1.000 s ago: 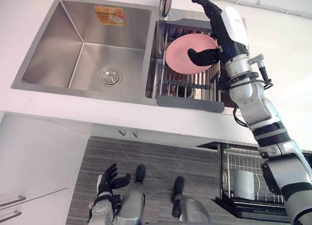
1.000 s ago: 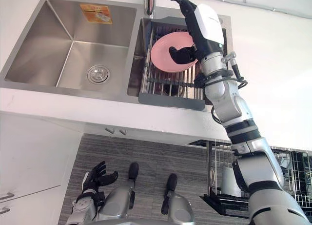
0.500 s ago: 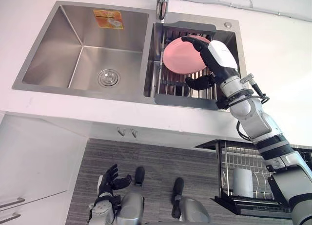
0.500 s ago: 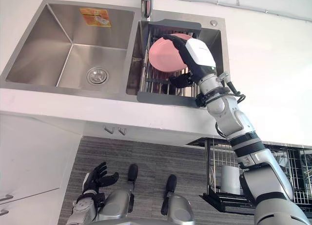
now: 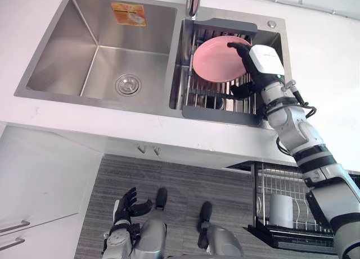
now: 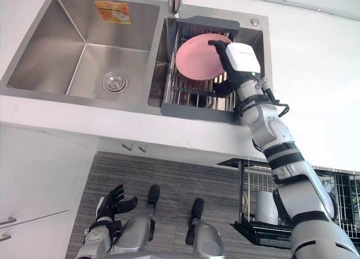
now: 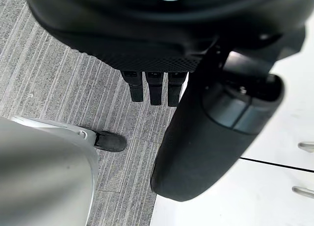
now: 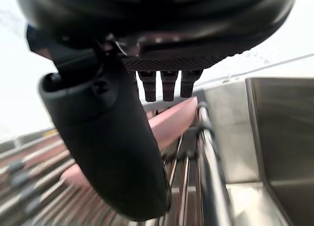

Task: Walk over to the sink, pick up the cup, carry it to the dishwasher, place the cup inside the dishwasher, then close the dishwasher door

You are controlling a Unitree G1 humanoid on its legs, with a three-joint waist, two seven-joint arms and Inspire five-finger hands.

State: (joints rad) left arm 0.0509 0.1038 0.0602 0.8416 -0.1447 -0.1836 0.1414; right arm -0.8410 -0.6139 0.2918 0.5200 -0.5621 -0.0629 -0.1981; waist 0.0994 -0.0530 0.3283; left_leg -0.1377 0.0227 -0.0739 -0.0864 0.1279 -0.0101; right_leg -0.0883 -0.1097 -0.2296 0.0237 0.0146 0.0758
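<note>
Over sink rack, right hand at pink plate edge

Right arm: rounded silver-grey segments split by black bands at the joints. Right hand: dark, with a white cover across the back and a thick, blunt black thumb. Left hand: black with a white cover on the back, slim fingers and a fine dotted texture by the finger roots, on a silver-grey left arm.
</note>
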